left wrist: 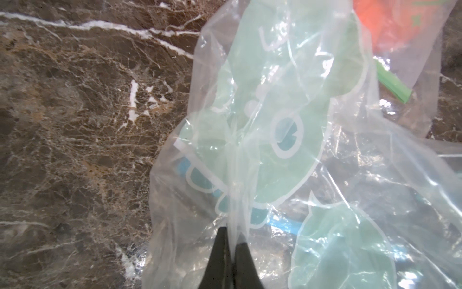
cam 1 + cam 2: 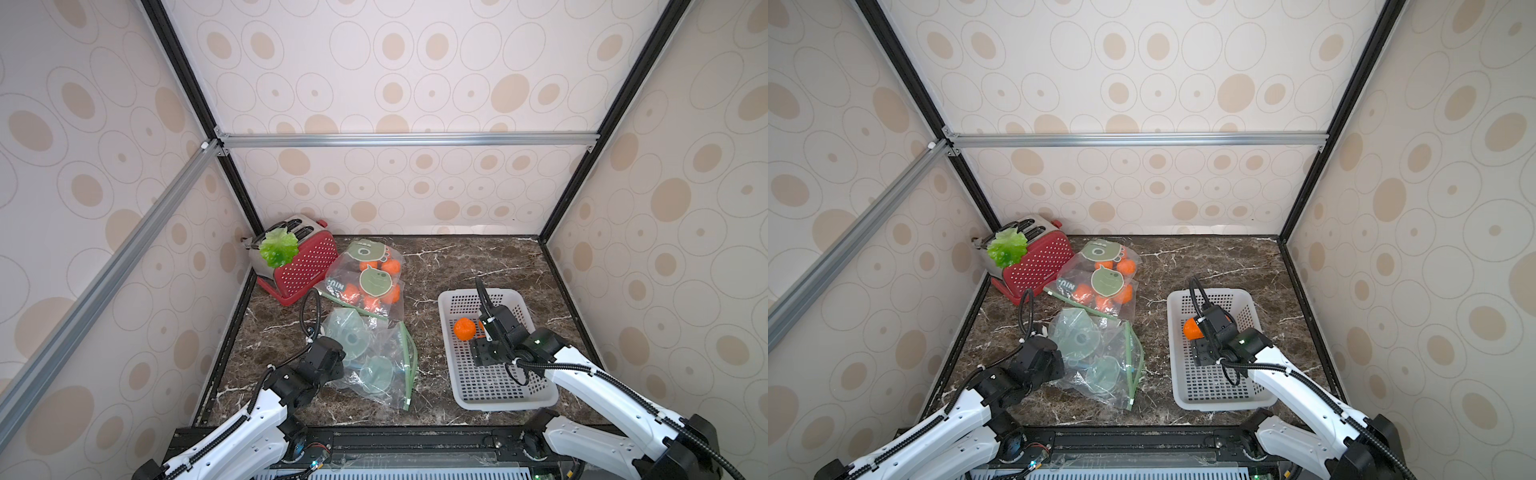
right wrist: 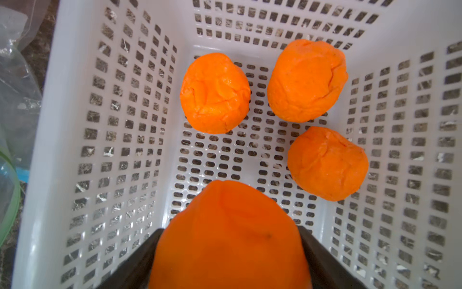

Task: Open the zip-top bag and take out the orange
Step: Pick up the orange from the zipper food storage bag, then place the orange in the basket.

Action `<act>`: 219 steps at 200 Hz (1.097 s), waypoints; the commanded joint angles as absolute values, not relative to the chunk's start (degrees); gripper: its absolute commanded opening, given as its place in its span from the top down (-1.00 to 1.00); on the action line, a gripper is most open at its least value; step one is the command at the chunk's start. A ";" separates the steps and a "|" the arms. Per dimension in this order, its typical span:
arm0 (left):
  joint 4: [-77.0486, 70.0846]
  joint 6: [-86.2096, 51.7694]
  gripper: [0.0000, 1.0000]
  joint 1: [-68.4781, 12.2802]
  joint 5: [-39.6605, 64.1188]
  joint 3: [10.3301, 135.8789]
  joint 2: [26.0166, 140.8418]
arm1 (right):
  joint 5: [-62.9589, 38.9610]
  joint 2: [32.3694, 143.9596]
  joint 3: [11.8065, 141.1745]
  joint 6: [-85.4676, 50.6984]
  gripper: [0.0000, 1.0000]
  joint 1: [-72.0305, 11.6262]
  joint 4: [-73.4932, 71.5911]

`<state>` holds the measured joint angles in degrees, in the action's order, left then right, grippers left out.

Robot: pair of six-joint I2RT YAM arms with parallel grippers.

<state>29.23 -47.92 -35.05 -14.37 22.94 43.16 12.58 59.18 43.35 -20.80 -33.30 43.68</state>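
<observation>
Left gripper (image 1: pixel 231 232) near-left: jaws pinched on empty bag (image 1: pixel 275 125) | right gripper (image 3: pixel 228 229): jaws wide, clasping orange (image 3: pixel 230 245) over basket (image 3: pixel 75 125) | three oranges (image 3: pixel 215 92) inside, far end | full bag (image 2: pixel 365 278) far-left holds oranges

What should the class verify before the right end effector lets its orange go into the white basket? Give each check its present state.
1. Held orange sits in the right end effector: ok.
2. Held orange is inside the basket walls: ok.
3. Three loose oranges lie ahead, none between the fingers: ok.
4. Basket floor directly beneath the held orange is hidden: cannot tell.
5. Left end effector is shut on the clear bag: ok.
</observation>
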 commanded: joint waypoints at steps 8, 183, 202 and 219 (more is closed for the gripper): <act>29.48 -47.03 0.78 -34.25 -16.35 25.49 43.86 | 14.36 60.83 42.89 -22.65 -0.82 -32.92 43.69; 28.89 -46.68 0.86 -33.93 -13.52 24.08 41.06 | -12.71 80.18 54.98 -21.72 -0.73 -47.09 14.00; 29.27 -46.76 0.86 -33.87 -13.50 23.73 40.37 | -9.22 83.88 57.15 -21.62 -0.74 -47.16 14.42; 29.31 -46.80 0.85 -33.86 -13.62 23.58 40.17 | -8.51 85.89 57.53 -21.42 -0.77 -47.12 12.73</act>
